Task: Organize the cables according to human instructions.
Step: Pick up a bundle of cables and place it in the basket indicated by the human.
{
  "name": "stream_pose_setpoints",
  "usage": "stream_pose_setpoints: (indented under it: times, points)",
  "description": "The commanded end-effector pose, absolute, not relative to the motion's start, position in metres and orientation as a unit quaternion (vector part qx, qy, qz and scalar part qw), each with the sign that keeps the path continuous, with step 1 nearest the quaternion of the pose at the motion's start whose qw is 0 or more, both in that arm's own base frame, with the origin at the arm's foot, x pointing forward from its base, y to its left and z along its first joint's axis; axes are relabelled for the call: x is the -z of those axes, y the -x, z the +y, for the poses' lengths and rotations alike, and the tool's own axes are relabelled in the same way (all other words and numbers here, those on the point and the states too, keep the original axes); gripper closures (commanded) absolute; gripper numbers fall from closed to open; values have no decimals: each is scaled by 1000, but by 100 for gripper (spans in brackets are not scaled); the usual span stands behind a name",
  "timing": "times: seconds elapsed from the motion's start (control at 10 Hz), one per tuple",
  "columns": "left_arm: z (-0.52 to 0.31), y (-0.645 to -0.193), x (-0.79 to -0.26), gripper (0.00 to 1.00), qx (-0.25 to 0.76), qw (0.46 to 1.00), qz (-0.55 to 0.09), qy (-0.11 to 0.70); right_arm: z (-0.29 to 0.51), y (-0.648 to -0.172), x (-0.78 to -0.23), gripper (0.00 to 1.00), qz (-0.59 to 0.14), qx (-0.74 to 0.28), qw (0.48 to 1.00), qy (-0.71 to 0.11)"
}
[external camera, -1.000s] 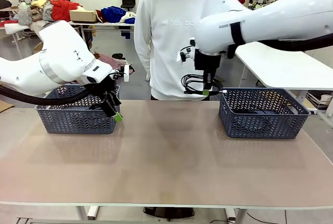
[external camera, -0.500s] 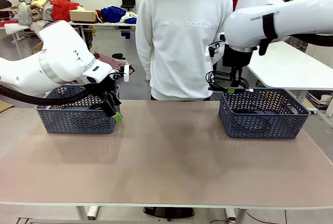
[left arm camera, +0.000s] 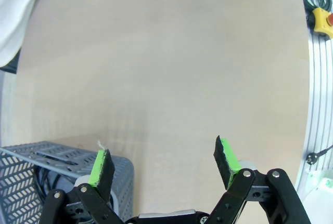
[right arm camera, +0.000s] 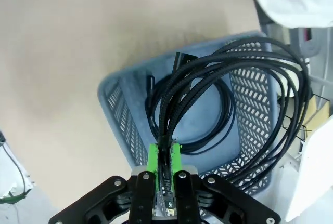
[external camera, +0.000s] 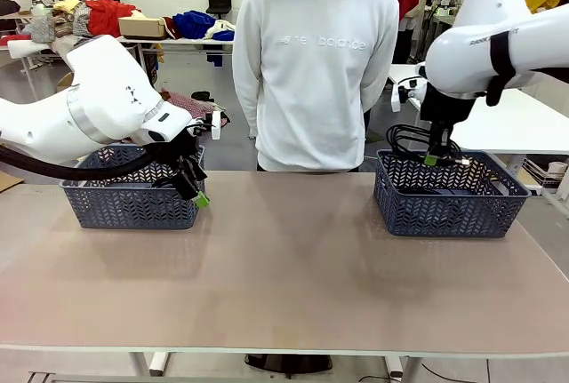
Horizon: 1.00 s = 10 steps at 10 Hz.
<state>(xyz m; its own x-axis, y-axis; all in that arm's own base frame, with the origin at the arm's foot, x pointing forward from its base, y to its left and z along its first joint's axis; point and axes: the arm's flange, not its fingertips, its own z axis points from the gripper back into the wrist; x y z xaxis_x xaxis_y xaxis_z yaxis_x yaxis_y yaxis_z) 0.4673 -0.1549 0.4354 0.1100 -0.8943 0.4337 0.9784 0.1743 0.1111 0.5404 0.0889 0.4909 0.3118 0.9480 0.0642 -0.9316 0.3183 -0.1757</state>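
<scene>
Right end effector: the green pads are closed on a bundled section of a black coiled cable. The coil hangs from the pads above the right basket. In the front view the right end effector is positioned over the far-left part of that basket, with the held cable looped at and above the rim. A second coiled cable lies on the basket floor, with a black plug end near the left wall.

Left end effector: the pads are spread wide apart with nothing between them. It hovers over bare surface, just beside the corner of the left basket. In the front view the left end effector is at the right end of that basket.

A person in a white sweatshirt stands at the far side of the surface, between the two baskets.
</scene>
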Motion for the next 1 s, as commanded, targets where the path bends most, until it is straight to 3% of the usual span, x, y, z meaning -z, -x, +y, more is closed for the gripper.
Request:
stream_pose_setpoints:
  times: [0.0, 0.8, 0.9]
  points:
    - [-152, -468, -437, 0, 639, 734, -204, 103, 72, -539, -482, 100, -90, -601, 793, 41]
    - [-152, -468, -437, 0, 639, 734, -204, 103, 42, -557, -447, 100, -82, -589, 803, 39]
    - [-152, -468, -437, 0, 639, 734, -204, 103, 42, -558, -445, 70, -74, -589, 804, 42]
